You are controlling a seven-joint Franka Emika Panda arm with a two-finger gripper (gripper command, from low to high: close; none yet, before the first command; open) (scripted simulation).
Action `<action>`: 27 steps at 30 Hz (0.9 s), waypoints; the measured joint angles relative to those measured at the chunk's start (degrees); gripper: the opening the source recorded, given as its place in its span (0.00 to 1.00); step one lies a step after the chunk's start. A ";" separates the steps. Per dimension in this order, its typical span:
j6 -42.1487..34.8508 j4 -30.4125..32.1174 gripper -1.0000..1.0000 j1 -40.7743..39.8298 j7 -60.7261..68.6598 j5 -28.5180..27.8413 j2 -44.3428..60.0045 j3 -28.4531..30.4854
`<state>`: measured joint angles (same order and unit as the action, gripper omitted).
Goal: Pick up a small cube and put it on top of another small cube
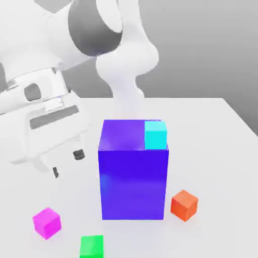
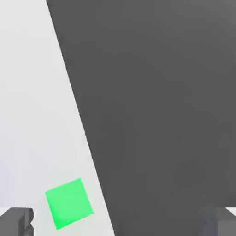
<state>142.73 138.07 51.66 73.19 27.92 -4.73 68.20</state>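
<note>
The small cube (image 1: 47, 222), plain magenta, lies on the white table (image 1: 211, 131) near the front, at the exterior view's left. A green small cube (image 1: 91, 246) sits close to its right at the front edge and also appears in the hand view (image 2: 69, 203). An orange small cube (image 1: 184, 205) rests beside the tall block's right foot. My gripper (image 1: 66, 164) hangs open above the table, left of the tall block and higher than the magenta cube. Its fingertips (image 2: 16, 221) hold nothing.
A tall blue-violet block (image 1: 133, 171) stands mid-table with a cyan cube (image 1: 155, 135) on its top right corner. In the hand view the table edge (image 2: 78, 120) runs diagonally, with dark floor (image 2: 161, 115) beyond it.
</note>
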 joint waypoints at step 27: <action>6.66 3.81 0.50 -19.63 73.55 13.18 27.35 -15.76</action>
<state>149.39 141.87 32.03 146.74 41.10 22.62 52.44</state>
